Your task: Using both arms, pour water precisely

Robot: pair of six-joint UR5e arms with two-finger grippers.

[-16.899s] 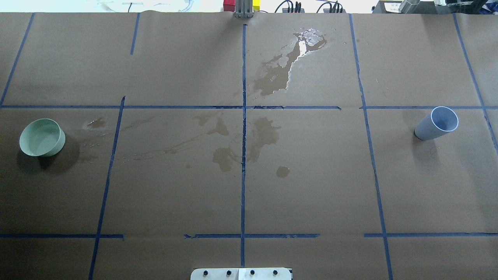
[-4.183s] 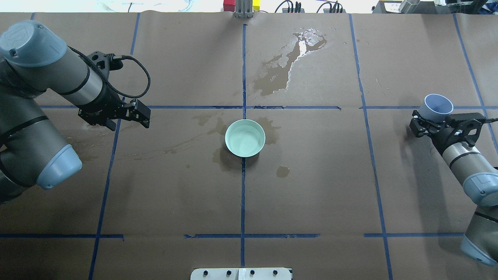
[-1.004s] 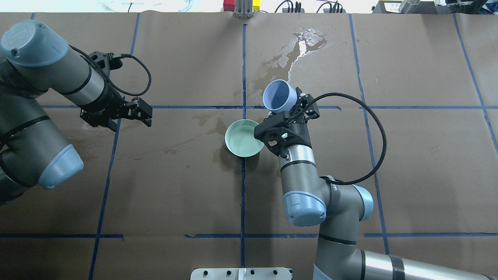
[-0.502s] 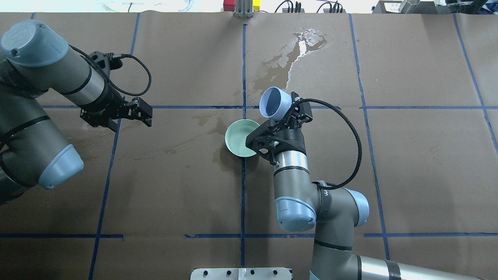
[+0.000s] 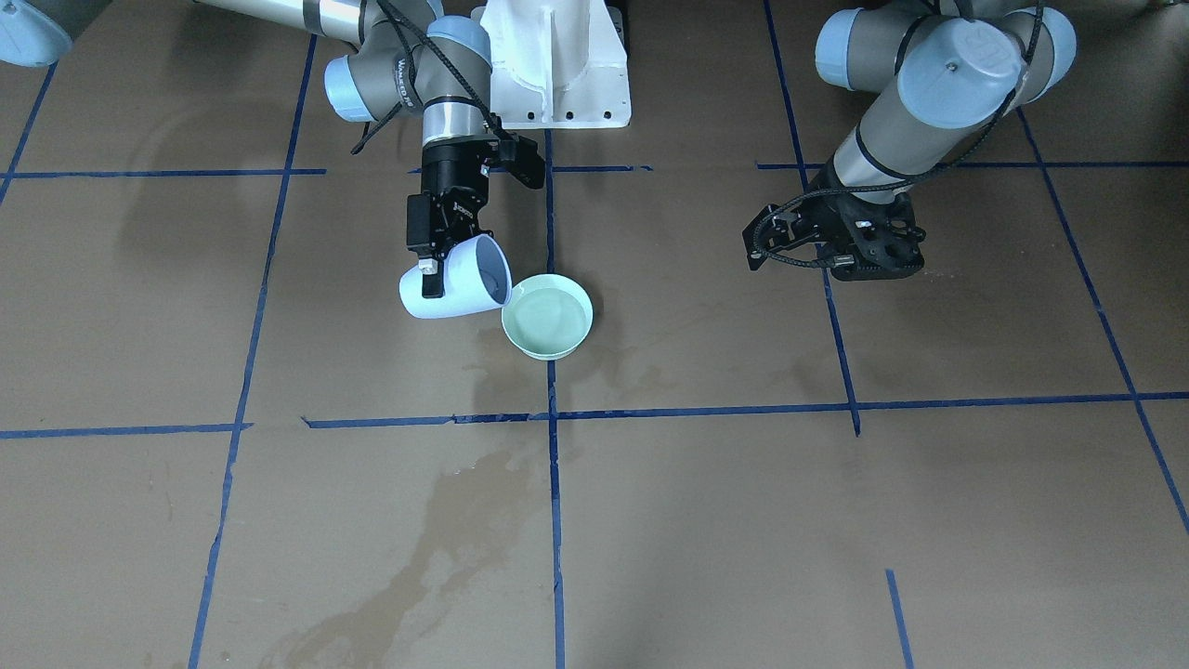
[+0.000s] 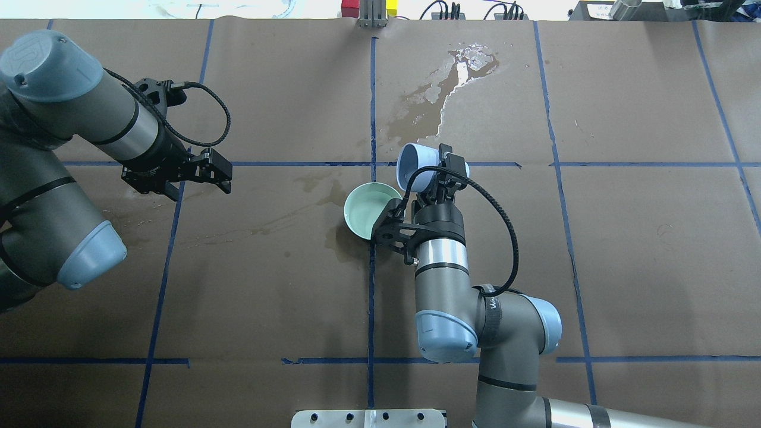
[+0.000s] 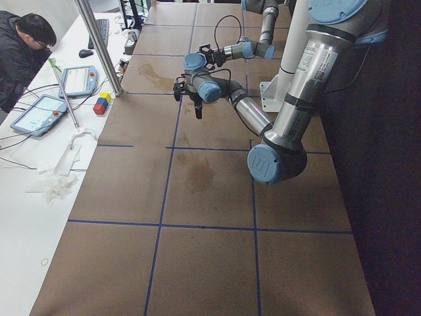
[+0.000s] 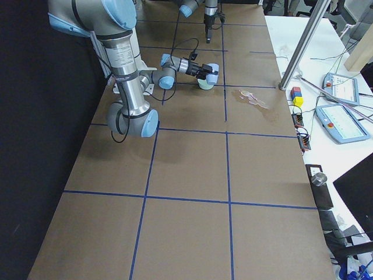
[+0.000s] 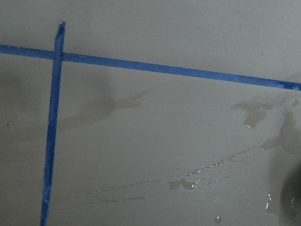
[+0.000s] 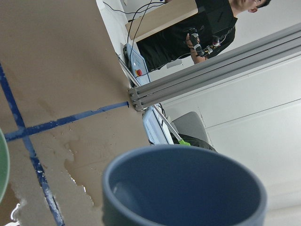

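My right gripper is shut on a pale blue cup. It holds the cup tilted steeply, mouth toward a green bowl at the table's centre. In the front view the cup lies almost on its side, its rim at the bowl's edge. The bowl looks empty. No stream shows. The right wrist view looks into the cup. My left gripper is open and empty above the table, far left of the bowl.
A wet puddle lies on the brown paper beyond the cup. Darker damp stains surround the bowl, and thin wet streaks lie under my left gripper. Blue tape lines cross the table. The white pedestal stands at the robot's side.
My right gripper has rotated the cup from nearly upright to steeply tilted, and brought its mouth to the bowl's rim. My left arm and the bowl have not moved in the last second.
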